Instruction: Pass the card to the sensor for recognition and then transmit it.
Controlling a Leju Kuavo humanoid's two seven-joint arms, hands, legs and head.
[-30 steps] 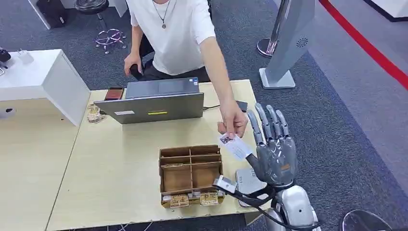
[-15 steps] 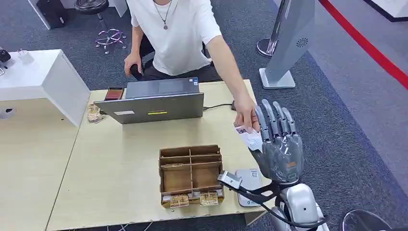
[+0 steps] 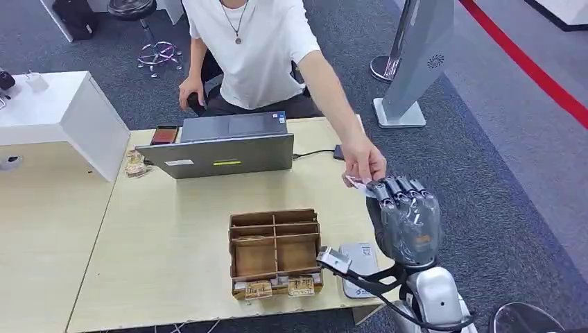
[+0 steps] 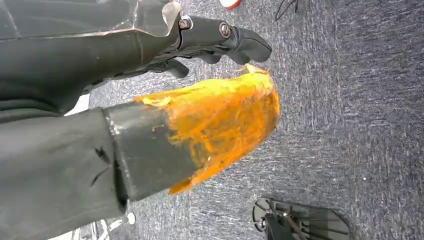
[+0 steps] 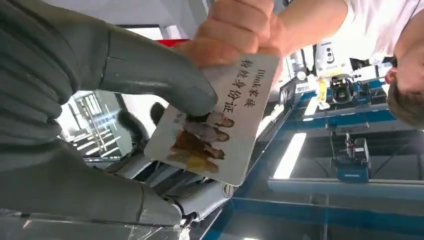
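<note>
While the right hand (image 3: 409, 222) curls its fingers on the card (image 5: 215, 117), a person's hand (image 3: 365, 163) pinches the far edge above the table (image 3: 166, 236). Close up, the card shows a photo of people and Chinese characters. The left hand (image 4: 150, 145) holds nothing.

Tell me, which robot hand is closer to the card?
The right robot hand. Its thumb presses on the card, which a person's hand also holds. The left robot hand hangs low over the carpet, away from it.
</note>
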